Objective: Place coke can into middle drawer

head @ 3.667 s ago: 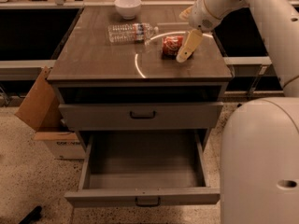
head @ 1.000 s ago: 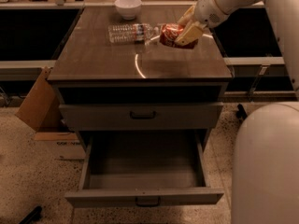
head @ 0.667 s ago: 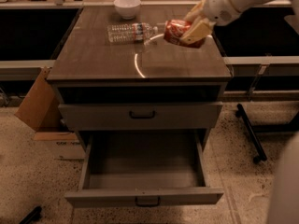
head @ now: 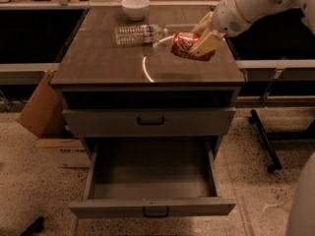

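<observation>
Jaws clamped on the coke can (head: 181,44), the gripper (head: 196,43) has lifted it off the counter's (head: 103,63) far right, ready for the open middle drawer (head: 152,173).

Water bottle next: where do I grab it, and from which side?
Grip the water bottle mid-body from above, jaws across its width: it lies flat on the cabinet top, long axis across the view. The gripper, up at the view's right, is shut on the coke can.
</observation>
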Available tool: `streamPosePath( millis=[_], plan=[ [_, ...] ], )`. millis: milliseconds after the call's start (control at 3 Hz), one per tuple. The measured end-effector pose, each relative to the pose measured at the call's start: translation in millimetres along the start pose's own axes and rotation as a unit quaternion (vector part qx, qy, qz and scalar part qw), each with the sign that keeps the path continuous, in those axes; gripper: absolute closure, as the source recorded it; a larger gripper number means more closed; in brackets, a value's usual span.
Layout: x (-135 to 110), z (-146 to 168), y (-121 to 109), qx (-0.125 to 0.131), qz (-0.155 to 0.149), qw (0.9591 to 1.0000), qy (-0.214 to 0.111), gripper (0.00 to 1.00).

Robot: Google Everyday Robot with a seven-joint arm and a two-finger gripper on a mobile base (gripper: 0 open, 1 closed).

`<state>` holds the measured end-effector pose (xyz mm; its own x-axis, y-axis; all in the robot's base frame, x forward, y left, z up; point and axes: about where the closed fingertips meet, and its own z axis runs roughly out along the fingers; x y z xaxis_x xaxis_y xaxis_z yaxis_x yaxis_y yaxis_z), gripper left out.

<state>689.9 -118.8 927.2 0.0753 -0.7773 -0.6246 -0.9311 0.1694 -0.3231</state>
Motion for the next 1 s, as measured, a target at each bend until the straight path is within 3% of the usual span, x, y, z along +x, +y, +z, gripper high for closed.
streamPosePath(
  millis=[333, 667, 1000],
  plan=[
    [1.6, -3.3, 10.7, -0.010, -0.010, 0.9998, 0.011, 1.00],
    [3.9, -19.5, 39.5, -0.020, -0.012, 0.9997, 0.005, 1.00],
    [20.4, -33.5, 90.4, -0.030, 0.009, 0.9995, 0.001, 1.00]
  ],
)
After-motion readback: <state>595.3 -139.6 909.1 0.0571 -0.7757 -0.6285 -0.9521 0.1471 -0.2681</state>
